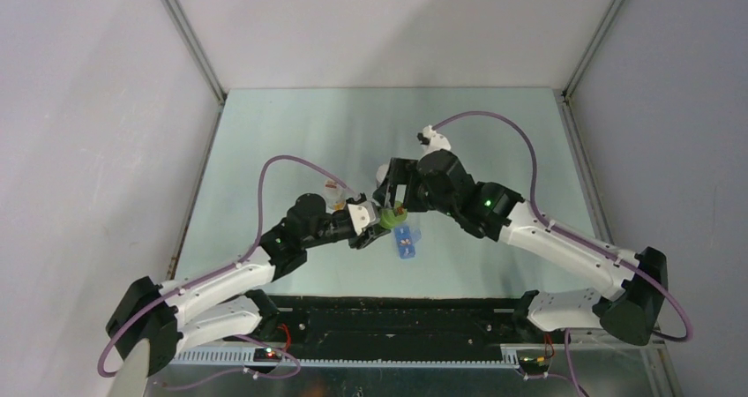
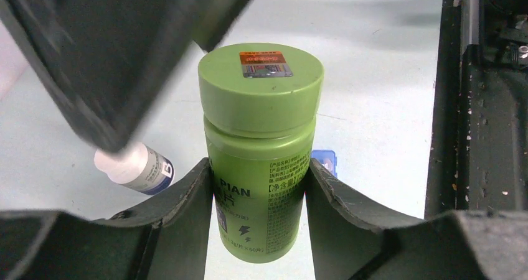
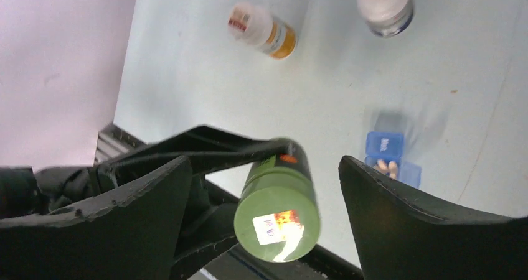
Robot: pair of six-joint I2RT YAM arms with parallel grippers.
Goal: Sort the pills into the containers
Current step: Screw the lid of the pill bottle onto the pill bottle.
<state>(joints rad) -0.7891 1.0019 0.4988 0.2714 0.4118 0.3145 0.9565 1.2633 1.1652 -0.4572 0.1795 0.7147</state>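
Nearest the arm bases, one blue pill box (image 3: 384, 144) lay on the table (image 1: 494, 132) with one lid flipped open. Two pills (image 3: 386, 167) showed in that compartment; the other compartments were too blurred to count. Just beyond, one green bottle (image 2: 261, 93), capped, was pinched around its body by the left gripper (image 2: 258, 168). The right gripper (image 3: 263, 165) had its jaws spread wide either side of the green cap, not touching it. Farther out sat two white-capped bottles: orange-labelled bottle (image 3: 261, 30) and blue-labelled bottle (image 3: 386, 3), apart from each other.

Left fingers (image 2: 180, 214) gripping, right fingers (image 3: 127, 214) spread
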